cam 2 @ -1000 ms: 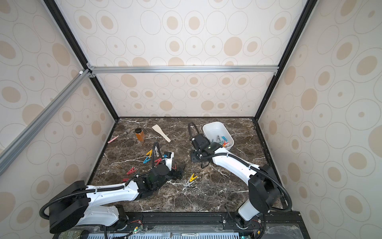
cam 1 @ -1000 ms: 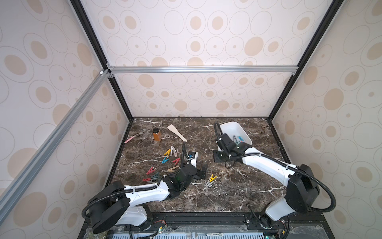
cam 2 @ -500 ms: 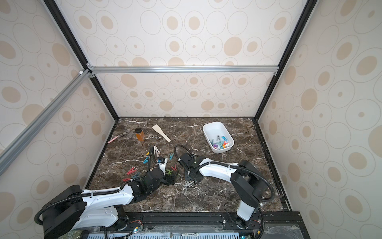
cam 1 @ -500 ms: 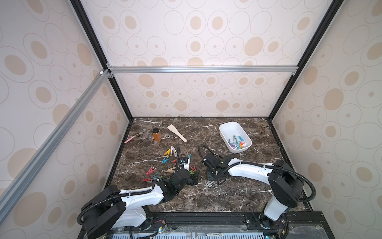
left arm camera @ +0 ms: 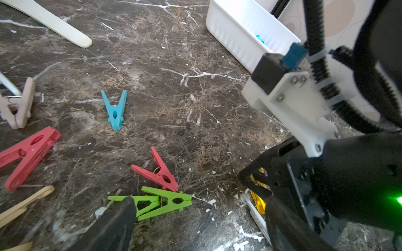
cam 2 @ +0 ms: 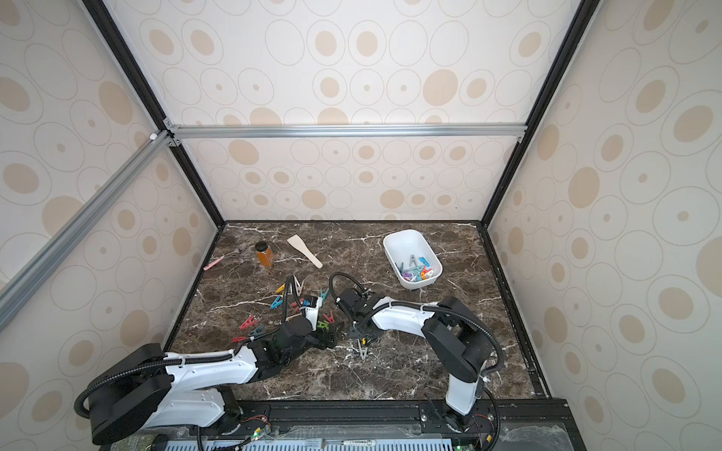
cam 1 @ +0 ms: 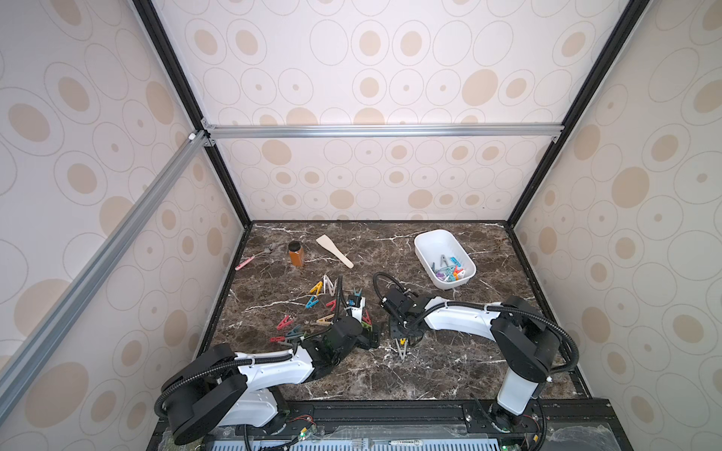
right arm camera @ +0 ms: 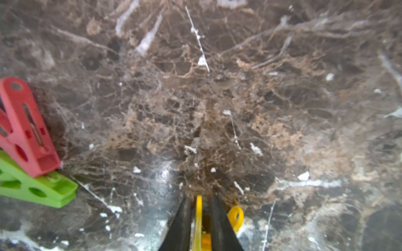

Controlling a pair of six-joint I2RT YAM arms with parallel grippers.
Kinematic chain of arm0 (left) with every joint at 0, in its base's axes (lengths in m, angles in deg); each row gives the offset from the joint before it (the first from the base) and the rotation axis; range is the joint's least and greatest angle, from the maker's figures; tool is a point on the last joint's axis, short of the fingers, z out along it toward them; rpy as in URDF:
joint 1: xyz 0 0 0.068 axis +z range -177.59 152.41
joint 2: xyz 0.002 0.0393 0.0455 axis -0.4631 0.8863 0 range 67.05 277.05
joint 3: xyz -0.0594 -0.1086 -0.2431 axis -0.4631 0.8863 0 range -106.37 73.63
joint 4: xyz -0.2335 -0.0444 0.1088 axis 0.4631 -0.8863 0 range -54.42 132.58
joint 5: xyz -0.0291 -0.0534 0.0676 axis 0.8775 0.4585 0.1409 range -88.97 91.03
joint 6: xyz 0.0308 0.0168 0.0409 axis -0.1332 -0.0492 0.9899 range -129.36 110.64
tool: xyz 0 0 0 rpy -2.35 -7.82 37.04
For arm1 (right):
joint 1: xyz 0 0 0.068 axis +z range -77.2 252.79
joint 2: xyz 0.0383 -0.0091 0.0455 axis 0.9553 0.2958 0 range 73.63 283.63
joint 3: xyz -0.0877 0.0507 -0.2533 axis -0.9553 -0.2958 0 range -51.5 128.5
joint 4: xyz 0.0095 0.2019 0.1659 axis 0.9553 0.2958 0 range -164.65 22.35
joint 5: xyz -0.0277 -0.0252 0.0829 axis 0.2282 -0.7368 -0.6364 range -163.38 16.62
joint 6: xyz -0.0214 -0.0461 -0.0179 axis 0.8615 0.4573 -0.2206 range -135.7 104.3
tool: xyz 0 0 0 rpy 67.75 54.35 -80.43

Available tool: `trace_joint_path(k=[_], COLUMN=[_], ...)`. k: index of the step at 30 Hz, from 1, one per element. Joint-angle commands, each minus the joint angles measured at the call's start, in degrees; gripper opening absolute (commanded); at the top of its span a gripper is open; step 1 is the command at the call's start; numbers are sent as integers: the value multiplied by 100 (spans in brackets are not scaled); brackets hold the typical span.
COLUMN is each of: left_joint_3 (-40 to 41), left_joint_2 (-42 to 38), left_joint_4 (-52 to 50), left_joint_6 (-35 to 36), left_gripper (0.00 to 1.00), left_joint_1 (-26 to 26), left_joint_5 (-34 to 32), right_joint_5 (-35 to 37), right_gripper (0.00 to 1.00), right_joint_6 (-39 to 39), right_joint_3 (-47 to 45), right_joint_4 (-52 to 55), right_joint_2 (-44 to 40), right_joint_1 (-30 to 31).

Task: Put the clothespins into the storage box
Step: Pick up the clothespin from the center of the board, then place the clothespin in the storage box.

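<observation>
Yellow plastic V with a ring eye on one leg end: yellow clothespin (right arm camera: 198,217). Lies flat on the marble table (cam 1: 429,371), front middle, right up against a grey clothespin. Straddled by the right gripper (right arm camera: 200,202): black fingers (right arm camera: 182,221) pointing down, set narrow, one on either side of a single leg. Sliver of dark gap beside that leg, so cannot tell if actually pinched.

Just beside it: green clothespin (left arm camera: 161,202) and red clothespin (left arm camera: 161,173), flat, touching at the nose ends. Left gripper (cam 1: 372,339) low by them, spread wide, holding nothing. One finger (left arm camera: 113,223) in front of the green tail in the left wrist view, contact unclear.

Further out on the left side: loose clothespins (cam 1: 311,302) scattered flat. Teal, red, yellow, white, tan, grey.

Far right of the table: storage box (cam 1: 433,244), white tub, no lid. Stored clothespins (cam 1: 449,271) heaped at its nearer end, in blue, orange, purple and grey. Well apart from both grippers.

Back left: amber jar (cam 1: 295,254), upright; wooden spatula (cam 1: 334,252) and pink-handled tool (cam 1: 246,263), both flat.

Versus one second back:
- Right gripper then up at the box rim, covering part of it. Half a second back, over the table centre. Now down on the yellow clothespin.
- Yellow clothespin on the same spot.
- Left gripper a little lower, same wide spread.
- Box now in full view in both top views, heap inside unchanged.
</observation>
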State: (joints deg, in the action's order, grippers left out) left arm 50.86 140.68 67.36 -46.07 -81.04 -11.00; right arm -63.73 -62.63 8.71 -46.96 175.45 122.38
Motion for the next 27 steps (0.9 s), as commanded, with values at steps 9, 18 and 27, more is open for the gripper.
trace_joint_path(k=[9,18,27], left_joint_3=[-263,-891,-1644], left_joint_2=[-118,615,1805], left_joint_4=[-41,705,901], left_joint_6=[32,779,498], left_gripper=[92,93,92], left_joint_1=[12,-599,-837], left_joint_5=[-163,-158,353], right_joint_5=[253,142,-200], right_gripper=[4,2,1], right_joint_6=[458,1261,1405], right_joint_3=[99,359,1305], right_joint_4=[464,349,-217], right_joint_2=[-789,-1706,-291], right_joint_1=[-205,-2154,-3598])
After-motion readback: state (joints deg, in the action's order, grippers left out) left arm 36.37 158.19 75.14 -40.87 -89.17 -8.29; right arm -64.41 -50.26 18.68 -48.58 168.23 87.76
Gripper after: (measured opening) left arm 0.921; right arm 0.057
